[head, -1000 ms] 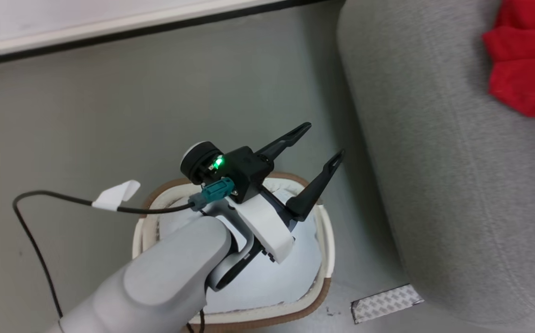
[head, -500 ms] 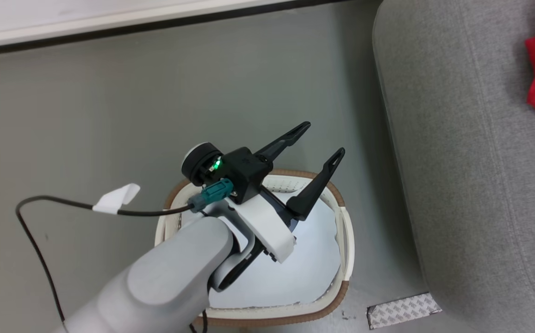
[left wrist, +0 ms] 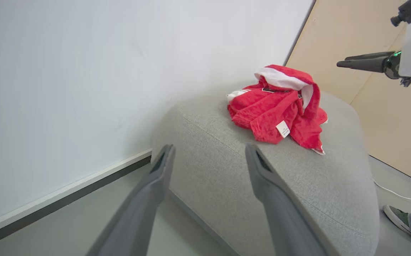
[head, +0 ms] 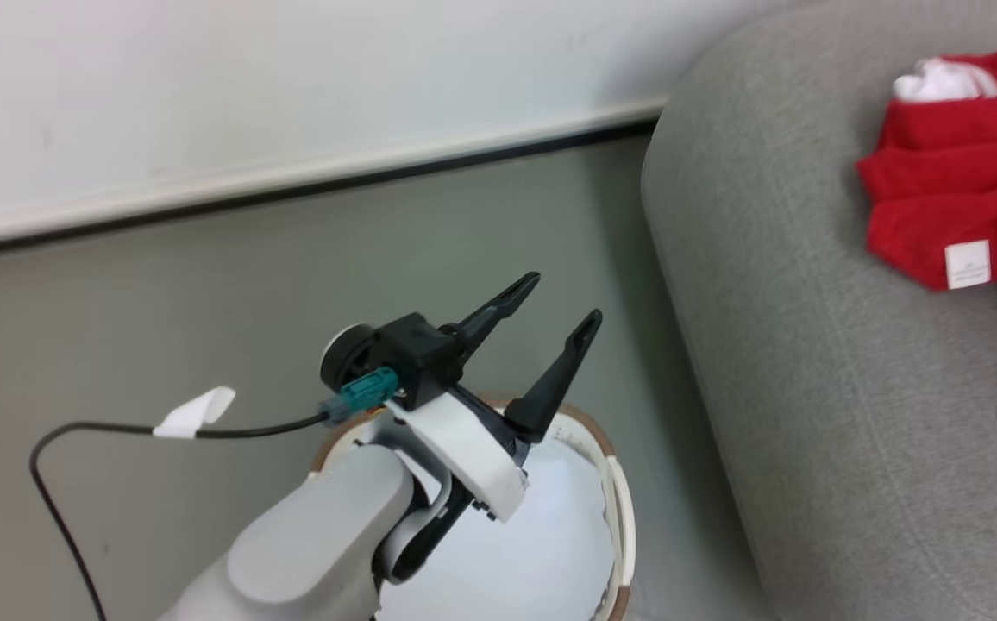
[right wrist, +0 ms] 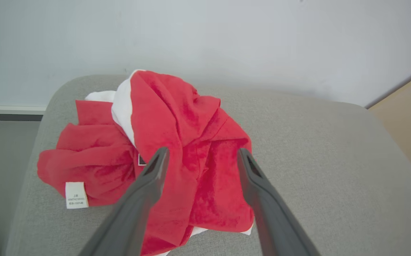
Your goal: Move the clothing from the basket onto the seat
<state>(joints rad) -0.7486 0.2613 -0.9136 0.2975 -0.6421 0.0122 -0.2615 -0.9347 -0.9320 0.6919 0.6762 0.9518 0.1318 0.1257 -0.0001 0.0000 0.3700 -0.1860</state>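
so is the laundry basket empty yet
Looks empty: the visible inside of the laundry basket is bare white, no red. The left arm hides part of it. The red jerseys lie heaped on the grey sofa.

Red clothing (right wrist: 177, 142) with white trim, grey woven seat (right wrist: 315, 160), cream brown-rimmed basket (head: 619, 509)

Sparse test room dressed as a lounge: large grey woven-fabric sofa (left wrist: 298, 185), plain white wall (left wrist: 84, 71), smooth grey floor (head: 205, 302), tan board partition (left wrist: 337, 39) upper right.
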